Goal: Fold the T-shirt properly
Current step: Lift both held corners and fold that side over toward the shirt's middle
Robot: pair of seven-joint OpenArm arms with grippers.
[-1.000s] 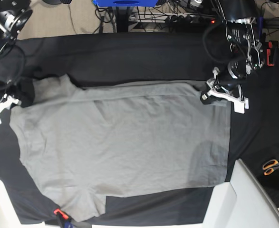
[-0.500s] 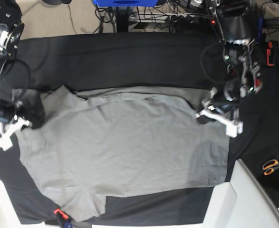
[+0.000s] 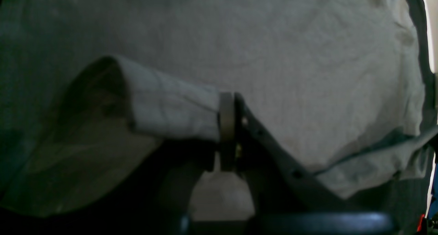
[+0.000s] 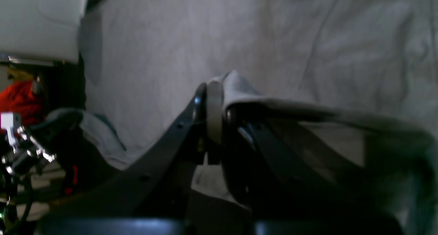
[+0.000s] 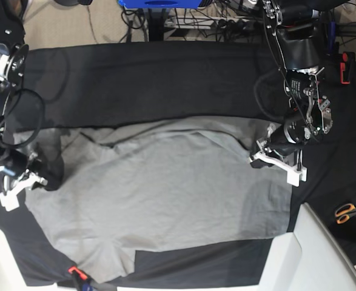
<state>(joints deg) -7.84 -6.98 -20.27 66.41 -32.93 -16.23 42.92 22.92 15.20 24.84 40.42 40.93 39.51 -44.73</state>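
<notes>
Left wrist: we saw left pincer clamped on T-shirt edge.
Right wrist: right pincer pinched fold likewise.
Base: both pincers had dragged far edge nearer across table; lengthwise fold underway, we judged.

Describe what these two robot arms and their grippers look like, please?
Both arms are black, jointed and hung with looping black cables. The left gripper and right gripper each carry white finger pieces. Up close, the fingers are dark perforated bars tipped with greyish pads.
</notes>
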